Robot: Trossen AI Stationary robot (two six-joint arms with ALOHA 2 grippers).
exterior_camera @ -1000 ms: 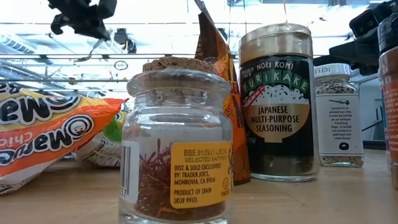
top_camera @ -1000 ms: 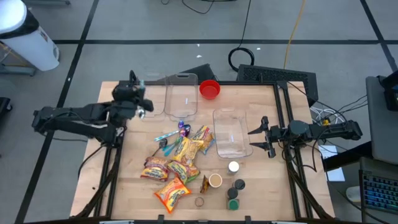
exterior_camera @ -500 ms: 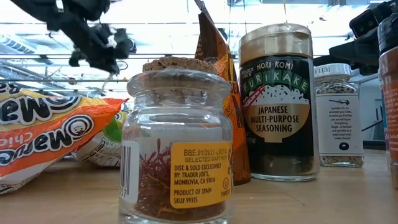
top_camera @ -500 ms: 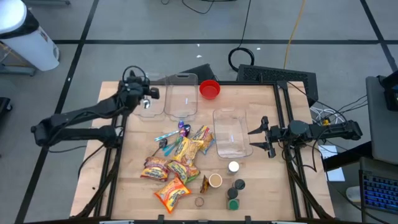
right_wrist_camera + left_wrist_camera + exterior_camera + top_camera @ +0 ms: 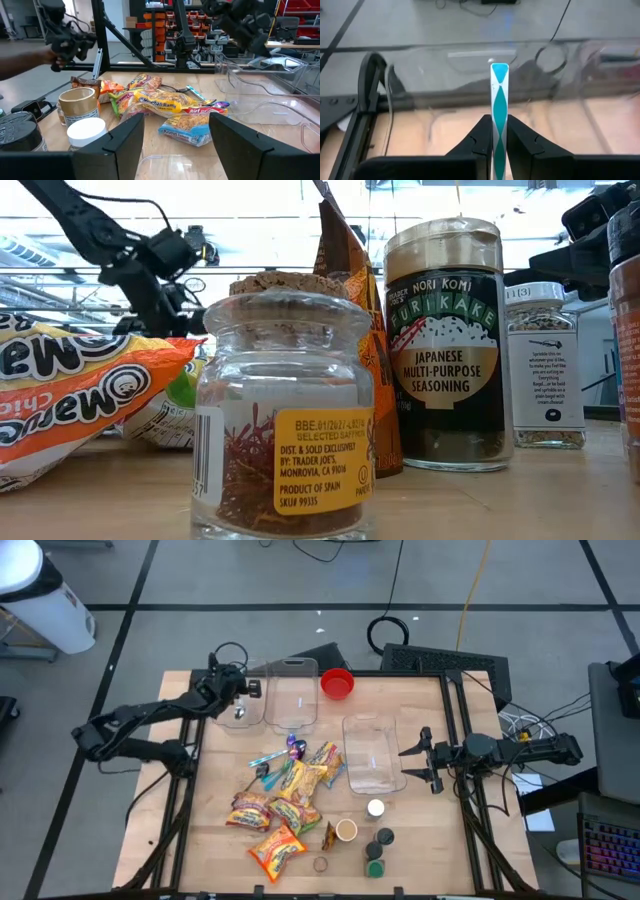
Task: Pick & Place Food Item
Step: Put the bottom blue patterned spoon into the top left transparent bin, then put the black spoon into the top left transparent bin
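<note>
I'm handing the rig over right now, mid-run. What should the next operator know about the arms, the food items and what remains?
Left gripper: fingers shut on a spoon's teal-and-white handle, raised by the clear bin at the table's far left.
Right gripper: fingers open, holding nothing, waiting beside the second clear bin on the right.
Noodle packets and loose spoons lie mid-table; spice jars stand near the front edge.
Done: one spoon picked.
Left: drop it in a bin, probably the far left one, then move the remaining items.
</note>
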